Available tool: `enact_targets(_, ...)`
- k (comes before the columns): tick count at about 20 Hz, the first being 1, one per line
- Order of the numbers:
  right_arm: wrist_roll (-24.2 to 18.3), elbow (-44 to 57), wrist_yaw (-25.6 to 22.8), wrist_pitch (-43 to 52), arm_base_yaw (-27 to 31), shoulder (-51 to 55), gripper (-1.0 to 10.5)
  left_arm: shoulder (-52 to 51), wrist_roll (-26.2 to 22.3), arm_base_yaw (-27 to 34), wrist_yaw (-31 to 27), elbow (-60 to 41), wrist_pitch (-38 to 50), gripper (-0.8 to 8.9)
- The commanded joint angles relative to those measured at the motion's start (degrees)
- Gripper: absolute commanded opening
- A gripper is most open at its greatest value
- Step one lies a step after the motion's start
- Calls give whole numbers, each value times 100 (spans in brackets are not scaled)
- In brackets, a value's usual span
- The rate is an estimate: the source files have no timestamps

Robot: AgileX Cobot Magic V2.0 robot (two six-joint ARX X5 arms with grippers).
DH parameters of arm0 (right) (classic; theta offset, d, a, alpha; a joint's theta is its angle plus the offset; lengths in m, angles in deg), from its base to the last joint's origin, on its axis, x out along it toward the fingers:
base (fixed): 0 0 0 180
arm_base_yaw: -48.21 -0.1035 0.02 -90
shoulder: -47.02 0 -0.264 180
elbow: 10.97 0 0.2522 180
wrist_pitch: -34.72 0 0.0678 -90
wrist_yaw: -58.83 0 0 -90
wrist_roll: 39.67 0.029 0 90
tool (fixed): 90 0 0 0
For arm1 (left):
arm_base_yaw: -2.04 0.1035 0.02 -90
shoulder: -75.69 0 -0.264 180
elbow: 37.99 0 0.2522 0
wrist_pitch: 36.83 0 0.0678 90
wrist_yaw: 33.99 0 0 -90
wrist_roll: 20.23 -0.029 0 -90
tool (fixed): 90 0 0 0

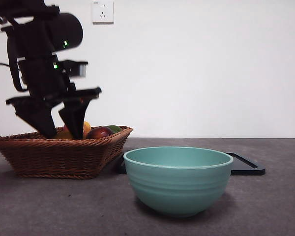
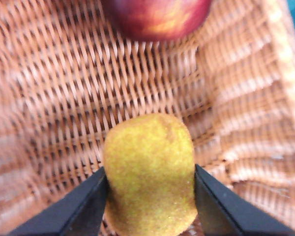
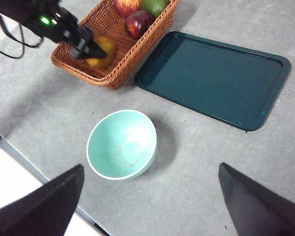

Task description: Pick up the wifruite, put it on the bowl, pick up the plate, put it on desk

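Note:
The wifruite [image 2: 150, 172], dull brown-yellow and oval, sits between my left gripper's [image 2: 150, 196] two jaws, which are shut on its sides, inside the wicker basket [image 2: 54, 113]. The right wrist view shows the same grip from above, with the left gripper [image 3: 91, 49] over the basket's near end and the wifruite [image 3: 102, 53] in it. In the front view the left gripper [image 1: 63, 129] dips into the basket [image 1: 59, 155]. The teal bowl [image 1: 178, 179] stands empty on the grey desk [image 1: 270, 206], right of the basket. My right gripper [image 3: 152, 206] hangs open high off to the side of the bowl [image 3: 122, 143]. The plate is in view.
A red-and-yellow apple [image 2: 157, 17] lies farther along the basket floor. A dark red fruit [image 3: 139, 22] and a green one [image 3: 155, 6] lie at the basket's other end. The plate, a dark rectangular tray [image 3: 214, 78], lies flat beside the basket, behind the bowl.

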Motion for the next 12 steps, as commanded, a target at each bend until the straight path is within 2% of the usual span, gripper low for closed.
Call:
enact_targets(1,76,-120,-11,55,-24,-37,438,-581,-4,-133,33,146,-55,209)
enact_targets(4,76,-120,-11,57,-24,-37,438,-1687,-4,-588,358,146,-520,209)
enact_targets(7,79,-120,-11,57,-24,-37,438,-2310,22,-1458,468,146,-811,209)
enact_targets(10,79,-120,-11,55,-24,-35,438,-2109,149,-2312,463,146,-778,209)
enact_targets(12,79,-120,-9,55,-24,-35,438,-1755,151,-2649,457,146,-638,209)
